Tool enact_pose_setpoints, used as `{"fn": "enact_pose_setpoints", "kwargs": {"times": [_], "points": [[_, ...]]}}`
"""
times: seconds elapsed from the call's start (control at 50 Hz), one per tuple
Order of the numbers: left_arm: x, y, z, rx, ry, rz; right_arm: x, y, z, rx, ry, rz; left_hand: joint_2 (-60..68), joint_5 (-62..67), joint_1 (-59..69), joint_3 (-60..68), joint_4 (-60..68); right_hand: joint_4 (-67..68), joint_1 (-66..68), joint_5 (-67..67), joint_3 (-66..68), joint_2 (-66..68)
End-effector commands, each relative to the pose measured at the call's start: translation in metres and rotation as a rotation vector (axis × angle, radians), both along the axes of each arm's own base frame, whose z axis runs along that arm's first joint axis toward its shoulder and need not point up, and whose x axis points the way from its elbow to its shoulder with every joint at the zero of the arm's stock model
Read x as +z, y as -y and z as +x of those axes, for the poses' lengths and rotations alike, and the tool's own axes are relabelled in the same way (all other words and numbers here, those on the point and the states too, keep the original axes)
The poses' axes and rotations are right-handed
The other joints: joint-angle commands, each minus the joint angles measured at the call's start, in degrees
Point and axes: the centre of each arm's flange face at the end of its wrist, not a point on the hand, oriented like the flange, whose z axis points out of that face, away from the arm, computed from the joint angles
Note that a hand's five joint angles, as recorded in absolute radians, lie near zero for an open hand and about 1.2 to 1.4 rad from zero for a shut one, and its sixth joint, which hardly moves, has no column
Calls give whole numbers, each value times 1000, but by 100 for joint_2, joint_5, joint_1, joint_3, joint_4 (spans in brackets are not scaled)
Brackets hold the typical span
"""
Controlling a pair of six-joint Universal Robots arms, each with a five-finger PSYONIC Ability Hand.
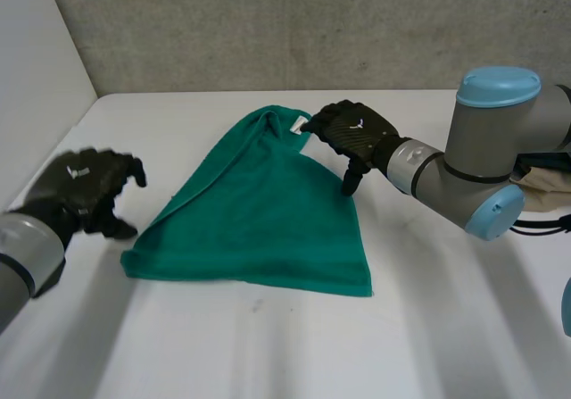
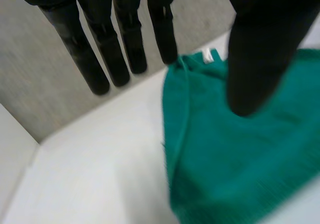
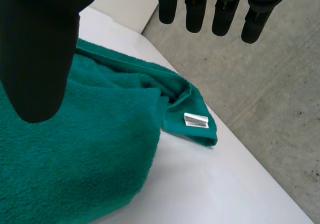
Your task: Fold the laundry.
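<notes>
- The white table [image 1: 268,345] carries a green towel [image 1: 259,220] at its middle. The towel's broad straight hem faces the near edge, and it narrows to a bunched end toward the far edge.
- The right arm [image 1: 482,167] comes in from the table's right edge, the left arm [image 1: 22,247] from its left near corner.
- The right hand [image 1: 352,131] is to the right of the towel's bunched far end. In the head view its fingers look bent down. Its own wrist view shows the fingers [image 3: 222,8] straight and the thumb well apart, with nothing held.
- The left hand [image 1: 85,189] is near the towel's left near corner. Its wrist view shows it spread, with straight fingers [image 2: 125,33] and nothing in its grasp.
- The right wrist view shows a small white label [image 3: 196,120] on the folded far corner, with one layer lying over another.
</notes>
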Motion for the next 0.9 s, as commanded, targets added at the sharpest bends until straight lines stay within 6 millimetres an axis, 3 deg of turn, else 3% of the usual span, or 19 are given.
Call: {"fn": "enact_pose_setpoints", "kwargs": {"times": [0.02, 0.16, 0.44, 0.5, 0.54, 0.58, 0.68, 0.76, 0.78, 0.9], "points": [[-50, 0, 3, -14, 29, 171, 1, -8, -18, -48, 30, 62, -595, -578, -258, -622, -581, -56, -142, -150, -65, -50], [-88, 18, 10, -27, 121, 193, -9, -23, -29, -56, 70, 111, 363, 380, 700, 336, 377, -174, -260, -268, -183, -169], [-109, 44, 8, -28, 174, 96, -26, -28, -39, -74, 48, 141, 1575, 1592, 1912, 1548, 1589, -174, -260, -268, -183, -169], [-112, 47, 8, -30, 203, 75, -26, -27, -40, -78, 42, 137, 2614, 2631, 2951, 2587, 2628, -174, -260, -268, -183, -169], [-112, 51, 8, -27, 228, 46, -27, -26, -41, -80, 37, 131, 4555, 4573, 4893, 4528, 4570, -174, -260, -268, -183, -169], [-110, 55, 10, -6, 239, 21, -26, -26, -41, -79, 37, 127, 4568, 4585, 4905, 4541, 4582, -174, -260, -268, -183, -169], [-92, 66, 15, 63, 243, -72, -21, -24, -37, -67, 44, 104, 4568, 4585, 4905, 4541, 4582, -174, -260, -268, -183, -169], [-56, 61, 13, 51, 218, -177, -9, -15, -30, -49, 57, 46, 4568, 4585, 4905, 4541, 4582, -174, -260, -268, -183, -169], [-37, 56, 10, 29, 202, -232, -2, -10, -26, -29, 61, 7, 4568, 4585, 4905, 4541, 4582, -174, -260, -268, -183, -169], [21, 32, 2, -62, 135, -370, 13, 4, -2, 83, 64, -144, 4568, 4585, 4905, 4541, 4582, -174, -260, -268, -183, -169]]}}
